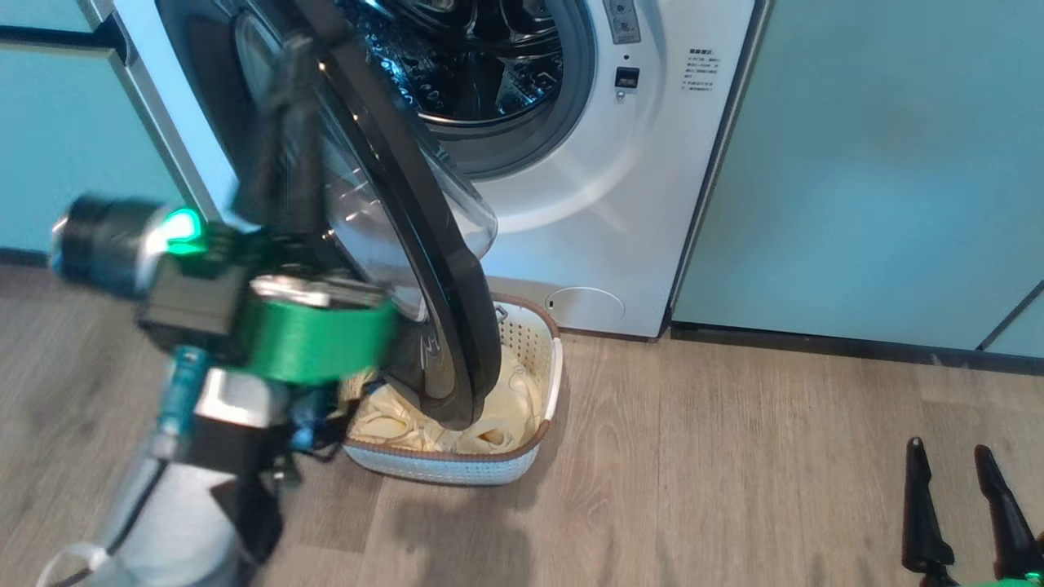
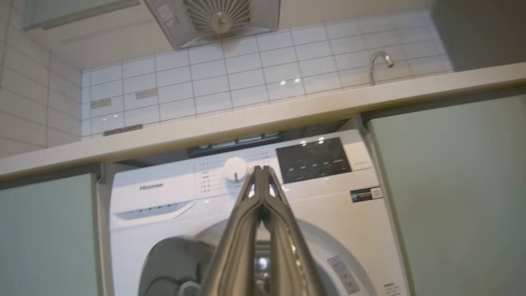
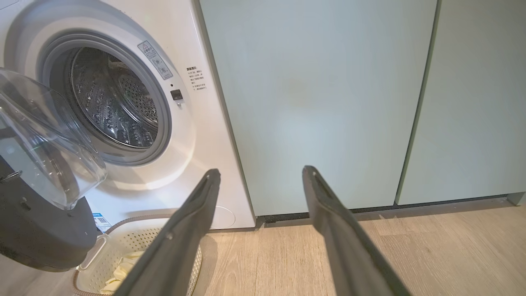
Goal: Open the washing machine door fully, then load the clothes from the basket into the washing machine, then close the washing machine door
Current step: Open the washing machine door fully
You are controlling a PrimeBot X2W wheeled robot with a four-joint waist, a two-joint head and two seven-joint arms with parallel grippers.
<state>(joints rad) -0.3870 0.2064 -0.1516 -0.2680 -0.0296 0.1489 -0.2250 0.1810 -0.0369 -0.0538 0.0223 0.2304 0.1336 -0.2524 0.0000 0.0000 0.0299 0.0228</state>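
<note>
The white washing machine [image 1: 652, 187] stands with its steel drum [image 1: 481, 57] exposed. Its black washing machine door [image 1: 444, 277] is swung partway out, the clear glass bowl [image 3: 45, 152] facing the drum. The basket [image 1: 522, 465] sits on the floor under the door's lower edge, holding pale yellow clothes [image 1: 497, 424]. My left gripper [image 1: 295, 57] is shut, blurred, raised along the door's outer side; I cannot tell whether it touches. In the left wrist view that gripper [image 2: 261, 169] points up at the control panel. My right gripper [image 1: 954, 456] hangs open at the lower right, nothing between its fingers [image 3: 328, 213].
Pale teal cabinets [image 1: 881, 163] flank the machine on both sides. A wood floor [image 1: 734, 456] stretches out to the right of the basket. A counter [image 2: 287, 115] with a tap [image 2: 380, 61] and tiled wall runs above the machine.
</note>
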